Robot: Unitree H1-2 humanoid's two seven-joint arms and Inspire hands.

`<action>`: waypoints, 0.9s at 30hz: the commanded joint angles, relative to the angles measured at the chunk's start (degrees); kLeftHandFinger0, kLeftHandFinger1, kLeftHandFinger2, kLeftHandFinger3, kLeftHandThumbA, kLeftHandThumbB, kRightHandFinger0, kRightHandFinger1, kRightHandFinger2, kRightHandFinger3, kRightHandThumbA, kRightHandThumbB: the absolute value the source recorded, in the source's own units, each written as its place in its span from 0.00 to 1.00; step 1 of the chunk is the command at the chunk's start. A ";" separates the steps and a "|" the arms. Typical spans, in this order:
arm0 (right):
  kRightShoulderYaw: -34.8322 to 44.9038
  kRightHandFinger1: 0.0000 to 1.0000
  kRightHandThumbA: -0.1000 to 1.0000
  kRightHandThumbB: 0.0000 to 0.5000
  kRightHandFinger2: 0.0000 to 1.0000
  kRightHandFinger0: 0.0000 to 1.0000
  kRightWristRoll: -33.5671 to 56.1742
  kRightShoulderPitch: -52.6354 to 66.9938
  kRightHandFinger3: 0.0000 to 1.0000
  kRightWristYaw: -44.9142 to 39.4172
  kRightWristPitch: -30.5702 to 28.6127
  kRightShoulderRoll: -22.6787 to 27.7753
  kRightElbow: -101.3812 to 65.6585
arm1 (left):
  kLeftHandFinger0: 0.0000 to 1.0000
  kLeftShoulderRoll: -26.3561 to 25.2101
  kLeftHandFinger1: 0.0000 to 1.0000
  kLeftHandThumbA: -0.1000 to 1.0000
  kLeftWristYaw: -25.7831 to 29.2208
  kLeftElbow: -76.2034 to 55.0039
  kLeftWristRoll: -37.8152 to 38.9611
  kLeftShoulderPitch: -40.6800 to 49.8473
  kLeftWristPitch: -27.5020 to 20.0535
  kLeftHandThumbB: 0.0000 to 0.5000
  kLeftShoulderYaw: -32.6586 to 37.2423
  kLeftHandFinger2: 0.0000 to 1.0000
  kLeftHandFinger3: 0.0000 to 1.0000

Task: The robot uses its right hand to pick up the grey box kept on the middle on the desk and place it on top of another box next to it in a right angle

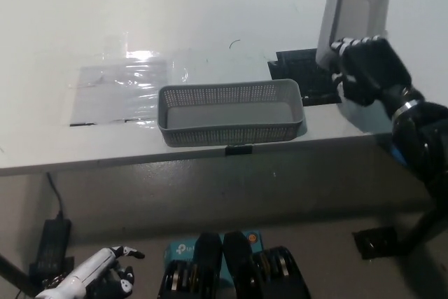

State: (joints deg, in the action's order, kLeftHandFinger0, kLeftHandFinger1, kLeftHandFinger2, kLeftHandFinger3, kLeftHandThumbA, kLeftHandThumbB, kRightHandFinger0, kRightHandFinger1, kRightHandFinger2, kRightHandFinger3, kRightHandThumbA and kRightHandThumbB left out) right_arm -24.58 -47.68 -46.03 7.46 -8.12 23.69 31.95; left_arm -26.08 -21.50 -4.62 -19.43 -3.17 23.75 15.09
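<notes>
We are carrying the grey perforated plastic box [348, 12] in our black right hand [364, 69] — fingers clamped on its near end, lifted clear of the white desk [210, 5]. Next we are judging a swing leftward, setting it crosswise on the long grey mesh box [231, 112]. Our white left hand [105, 278] is hanging low — grip unclear.

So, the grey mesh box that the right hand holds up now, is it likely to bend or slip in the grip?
The lifted grey box probably weighs little: its walls are perforated mesh and it looks empty. It seems fairly stiff, since it keeps its shape while the right hand grips only its near end. Held so, tilted above the desk, it may swing or slip.
</notes>
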 commanded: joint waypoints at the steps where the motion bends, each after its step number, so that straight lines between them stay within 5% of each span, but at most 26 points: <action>1: 2.24 0.05 0.00 0.40 0.40 0.00 1.61 -4.97 0.32 -1.83 -1.42 2.82 -3.86 | 0.19 -0.89 0.20 0.24 0.91 -0.74 -0.10 0.30 -1.57 0.34 -0.98 0.36 0.75; 10: 3.22 0.00 0.00 0.54 0.32 0.00 2.76 -8.06 0.15 -8.99 -0.57 3.58 -12.56 | 0.16 -1.28 0.18 0.24 0.47 -0.12 0.14 0.21 -1.28 0.33 -1.30 0.34 0.73; 20: 1.94 0.03 0.00 0.48 0.41 0.00 7.26 -5.64 0.26 -24.07 7.43 -2.99 -25.02 | 0.15 -0.99 0.15 0.20 -0.19 0.42 0.56 -0.73 -0.40 0.34 -1.47 0.32 0.74; 22: 1.54 0.03 0.00 0.53 0.41 0.00 7.63 -5.20 0.27 -25.45 8.27 -4.52 -25.38 | 0.15 -1.24 0.16 0.23 -0.29 0.22 0.53 -0.67 -0.55 0.35 -1.42 0.33 0.74; 23: 1.49 0.04 0.00 0.56 0.43 0.00 7.74 -5.14 0.39 -26.66 9.22 -5.03 -25.76 | 0.15 -1.30 0.16 0.23 -0.36 0.32 0.57 -0.71 -0.64 0.35 -1.40 0.33 0.74; 25: 1.13 0.00 0.00 0.50 0.39 0.00 8.51 -5.42 0.24 -29.31 10.71 -5.93 -25.79 | 0.14 -1.37 0.15 0.23 -0.35 0.27 0.55 -1.09 -0.67 0.36 -1.47 0.32 0.73; 26: 0.75 0.15 0.00 0.52 0.55 0.04 8.44 -5.54 0.44 -30.31 11.07 -6.17 -25.74 | 0.14 -1.40 0.16 0.23 -0.24 0.22 0.21 -1.17 -0.50 0.36 -1.35 0.32 0.74; 27: 0.80 0.07 0.00 0.51 0.39 0.00 8.31 -5.59 0.41 -30.68 11.21 -6.34 -25.72 | 0.15 -1.57 0.16 0.22 -0.29 0.11 0.06 -1.33 -0.33 0.36 -1.36 0.31 0.74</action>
State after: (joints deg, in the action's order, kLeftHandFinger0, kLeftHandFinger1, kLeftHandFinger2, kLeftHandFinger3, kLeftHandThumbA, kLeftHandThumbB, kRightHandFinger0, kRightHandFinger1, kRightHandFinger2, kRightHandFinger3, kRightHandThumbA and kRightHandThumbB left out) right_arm -23.99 -41.41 -49.75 -17.22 -0.50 17.37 8.37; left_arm -26.08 -21.52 -3.91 -19.01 -3.49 23.68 14.15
